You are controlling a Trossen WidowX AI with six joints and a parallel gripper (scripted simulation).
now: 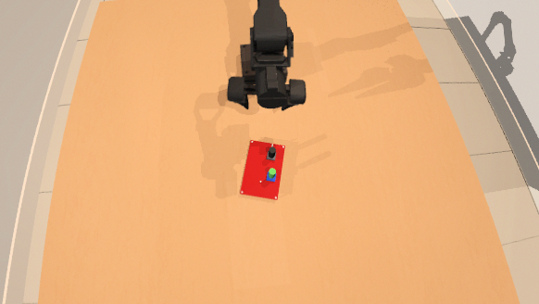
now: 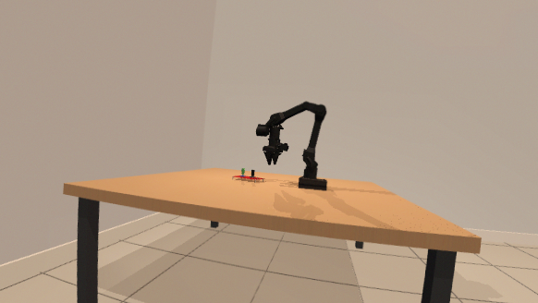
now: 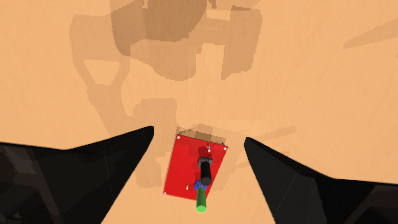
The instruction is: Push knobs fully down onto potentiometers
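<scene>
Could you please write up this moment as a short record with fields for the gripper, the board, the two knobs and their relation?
gripper: gripper open, nothing between the fingers, raised above the table
gripper position: off the circuit board, on the side towards the arm's base, touching nothing
board: red, flat on the table, nearer the table's middle than its edges
black knob: black knob upright, at the board end nearer the gripper
green knob: green knob upright on a blue base, at the farther end
seating: too small to tell

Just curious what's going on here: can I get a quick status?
Gripper open, empty, off the board. Circuit board flat on table; black knob and green knob upright. Nothing in the way.
</scene>
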